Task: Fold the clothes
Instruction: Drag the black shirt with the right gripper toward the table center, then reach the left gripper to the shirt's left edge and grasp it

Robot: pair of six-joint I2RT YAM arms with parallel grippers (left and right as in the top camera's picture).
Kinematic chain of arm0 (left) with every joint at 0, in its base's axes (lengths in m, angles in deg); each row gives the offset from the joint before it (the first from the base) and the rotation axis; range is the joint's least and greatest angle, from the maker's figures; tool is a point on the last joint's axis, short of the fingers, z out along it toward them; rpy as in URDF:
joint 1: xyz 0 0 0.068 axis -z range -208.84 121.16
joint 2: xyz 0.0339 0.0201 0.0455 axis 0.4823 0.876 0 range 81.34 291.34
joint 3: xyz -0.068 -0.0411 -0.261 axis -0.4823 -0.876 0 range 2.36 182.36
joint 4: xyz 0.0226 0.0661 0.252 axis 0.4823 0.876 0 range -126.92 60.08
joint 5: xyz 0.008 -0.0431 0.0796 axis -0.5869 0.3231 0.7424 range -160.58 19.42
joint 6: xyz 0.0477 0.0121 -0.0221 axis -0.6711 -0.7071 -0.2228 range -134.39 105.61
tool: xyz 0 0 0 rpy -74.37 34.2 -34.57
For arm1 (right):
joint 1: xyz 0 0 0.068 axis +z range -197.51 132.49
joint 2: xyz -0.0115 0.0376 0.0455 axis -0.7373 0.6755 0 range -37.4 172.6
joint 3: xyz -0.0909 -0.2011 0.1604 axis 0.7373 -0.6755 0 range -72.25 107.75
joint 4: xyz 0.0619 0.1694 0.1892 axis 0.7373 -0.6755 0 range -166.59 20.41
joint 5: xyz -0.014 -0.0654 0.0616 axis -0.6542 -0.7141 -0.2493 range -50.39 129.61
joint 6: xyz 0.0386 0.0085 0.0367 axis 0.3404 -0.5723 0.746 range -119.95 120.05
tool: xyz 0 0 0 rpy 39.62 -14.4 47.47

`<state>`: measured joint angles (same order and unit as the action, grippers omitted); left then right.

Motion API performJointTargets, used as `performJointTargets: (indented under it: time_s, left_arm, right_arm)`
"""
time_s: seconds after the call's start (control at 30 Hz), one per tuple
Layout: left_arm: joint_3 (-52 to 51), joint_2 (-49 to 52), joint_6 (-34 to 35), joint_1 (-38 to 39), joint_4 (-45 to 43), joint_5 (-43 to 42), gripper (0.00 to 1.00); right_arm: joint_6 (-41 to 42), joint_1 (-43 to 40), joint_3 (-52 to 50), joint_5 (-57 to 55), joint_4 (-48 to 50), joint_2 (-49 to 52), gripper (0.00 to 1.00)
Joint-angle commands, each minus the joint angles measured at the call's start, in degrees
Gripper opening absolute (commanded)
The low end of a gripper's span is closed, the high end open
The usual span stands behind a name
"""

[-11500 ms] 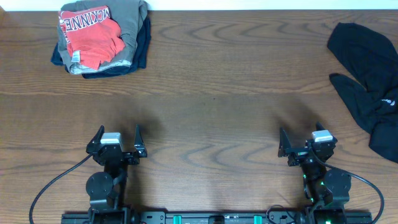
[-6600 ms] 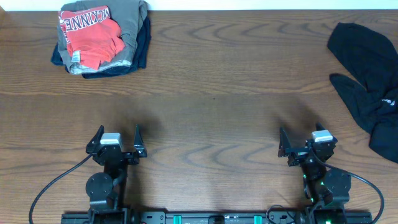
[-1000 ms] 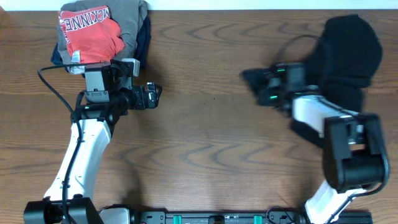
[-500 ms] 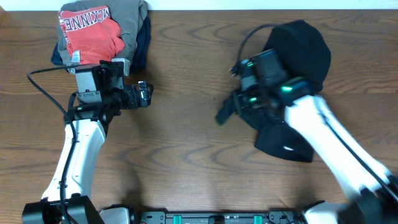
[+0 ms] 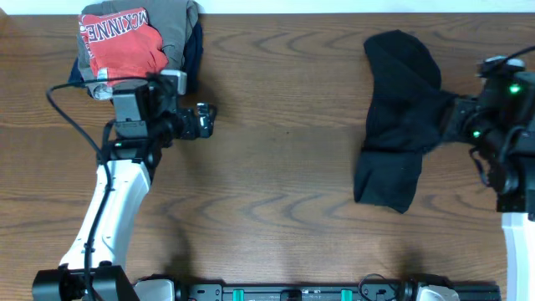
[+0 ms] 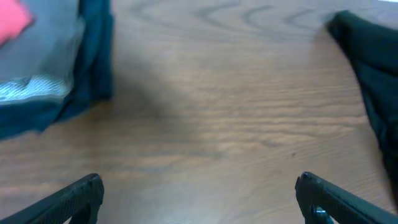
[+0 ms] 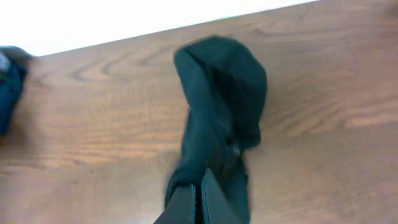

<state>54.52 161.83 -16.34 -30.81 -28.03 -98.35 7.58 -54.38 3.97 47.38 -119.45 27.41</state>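
My right tool (image 7: 198,198) pinched shut on black clothes (image 5: 399,109), hanging over right half of bench (image 5: 276,176). My left tool (image 6: 199,184) gaped wide beside folded stack (image 5: 134,50), far-left corner.

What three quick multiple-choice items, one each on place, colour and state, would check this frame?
1. The black top lies on:
A. the left half of the table
B. the right half of the table
C. nothing, it hangs in the air

2. The shirt on top of the folded pile is:
A. red
B. yellow
C. white

3. The left fingers are:
A. shut on the black top
B. shut on the shirt
C. wide open, holding nothing

Answers: 1 C, the overhead view shows it hanging from the right gripper, right of the middle. 2 A, it is red with white letters. 3 C, the left wrist view shows the two tips far apart over bare wood.
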Motion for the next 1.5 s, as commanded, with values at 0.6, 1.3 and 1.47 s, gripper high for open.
performJointTargets:
  time_s: [0.6,1.3,1.47]
  left_arm:
    - [2.1,-9.5,1.9,-6.1,-1.7,-0.1,0.99]
    - [2.1,-13.1,2.1,-6.8,1.1,-0.2,0.99]
    - [2.1,-11.1,2.0,-4.0,0.5,-0.2,0.99]
  right_arm:
    - [-2.3,38.6,13.6,-4.2,-1.5,1.2,0.01]
    - [-8.8,12.6,29.8,-13.4,-17.7,3.0,0.01]
    - [-13.7,-4.3,29.7,2.5,-16.6,9.8,0.01]
